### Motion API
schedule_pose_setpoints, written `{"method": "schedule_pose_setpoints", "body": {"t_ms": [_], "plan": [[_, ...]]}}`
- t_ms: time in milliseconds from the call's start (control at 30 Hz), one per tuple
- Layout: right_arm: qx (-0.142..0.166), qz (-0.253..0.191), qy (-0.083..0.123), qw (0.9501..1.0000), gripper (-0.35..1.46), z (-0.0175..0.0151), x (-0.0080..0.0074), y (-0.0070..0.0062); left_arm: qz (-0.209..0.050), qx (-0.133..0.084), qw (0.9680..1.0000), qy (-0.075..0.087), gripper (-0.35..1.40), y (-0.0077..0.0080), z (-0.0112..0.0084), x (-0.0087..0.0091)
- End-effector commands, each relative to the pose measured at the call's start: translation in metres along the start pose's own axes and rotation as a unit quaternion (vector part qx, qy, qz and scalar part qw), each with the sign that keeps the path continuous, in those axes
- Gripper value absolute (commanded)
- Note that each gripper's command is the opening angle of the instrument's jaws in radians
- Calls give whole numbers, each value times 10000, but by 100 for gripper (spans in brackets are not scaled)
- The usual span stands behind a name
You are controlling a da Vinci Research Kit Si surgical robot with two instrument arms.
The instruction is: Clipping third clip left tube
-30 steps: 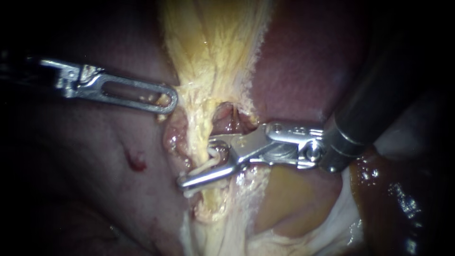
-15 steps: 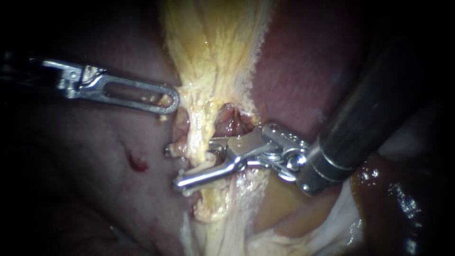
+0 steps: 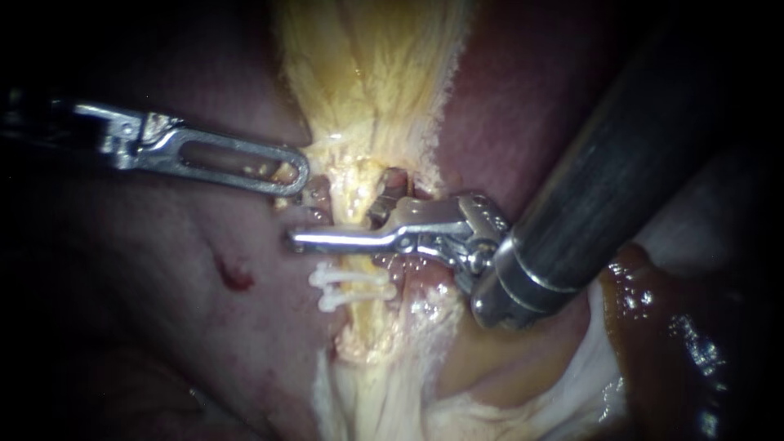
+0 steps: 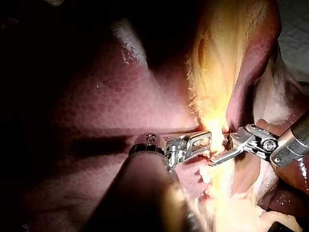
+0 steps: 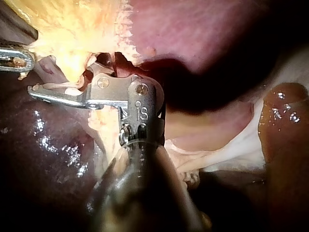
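The left tube (image 3: 353, 214), a yellowish strand, runs down from the gallbladder (image 3: 371, 73). My right instrument (image 3: 327, 232) comes in from the upper right with its jaws open across this tube. One jaw lies in front of the tube and the other passes behind it. Just below the jaws, two white clips (image 3: 349, 278) (image 3: 353, 299) sit on the tube. My left instrument (image 3: 294, 176) is shut on the tissue at the tube's left edge. The right wrist view shows the same straddle by the right instrument (image 5: 50, 91). In the left wrist view, my left instrument (image 4: 206, 142) grips tissue beside the right instrument (image 4: 218, 157).
Dark red liver (image 3: 163, 310) lies to the left, with a small bloody spot (image 3: 235, 278). More liver (image 3: 506, 106) lies behind the right shaft. A second pinkish tube (image 3: 400, 208) sits just right of the jaws. Pale membrane (image 3: 572, 384) and glistening brown tissue (image 3: 678, 327) lie at the lower right.
My right instrument has slid up the tube and reached further left, leaving the two white clips uncovered below its jaws. Its shaft has come further in. The left instrument has held still.
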Motion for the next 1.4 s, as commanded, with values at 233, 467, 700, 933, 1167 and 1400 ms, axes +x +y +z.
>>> {"method": "schedule_pose_setpoints", "body": {"t_ms": [233,467,700,933,1167,1400], "plan": [[115,22,-60,9999,49,-5,0,-14,3,8,10000,5,-35,1,-2,0],[1042,-47,-455,9935,49,-14,8,-34,4,10,10000,8,-35,2,-3,0],[1354,-47,-586,9891,49,-18,9,-48,7,14,10000,11,-35,4,-2,-1],[2296,-151,-957,9684,48,-18,10,-52,9,15,10000,12,-35,5,-2,-1],[2296,-206,-1040,9675,47,-17,8,-52,7,13,10000,10,-35,5,-1,-2],[2255,-228,-1044,9684,47,-11,8,-52,6,9,10000,6,-35,4,0,-1]]}}
